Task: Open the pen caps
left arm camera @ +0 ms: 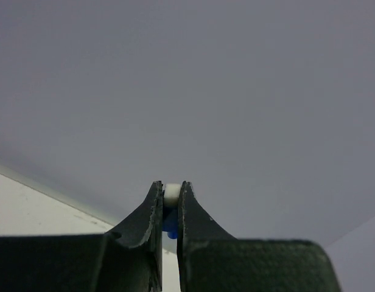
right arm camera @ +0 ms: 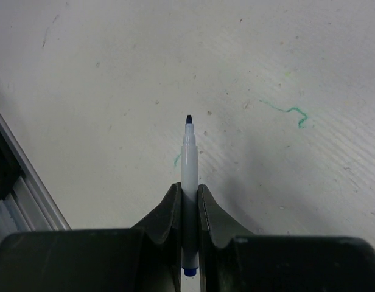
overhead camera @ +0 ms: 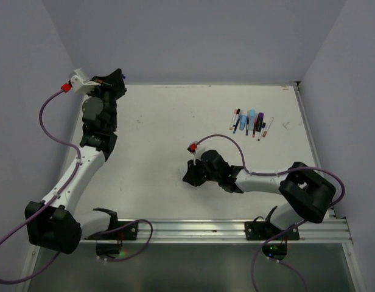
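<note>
Top view: the pens (overhead camera: 251,121) lie side by side in a row at the far right of the counter (overhead camera: 163,121). The left hand (overhead camera: 119,77) is raised well to the left of that row, and the right hand (overhead camera: 189,175) sits low, nearer than the row and to its left, a separation consistent with a cap pulled off its pen. Left wrist view: the left hand is pinched tight on a stubby pen cap (left arm camera: 171,196), white-ended with blue below, kept far from the row. Right wrist view: the right hand is clamped on a white pen (right arm camera: 189,161) whose dark tip is bare above the counter, so this pen is judged uncapped, the row probably awaiting the same treatment.
</note>
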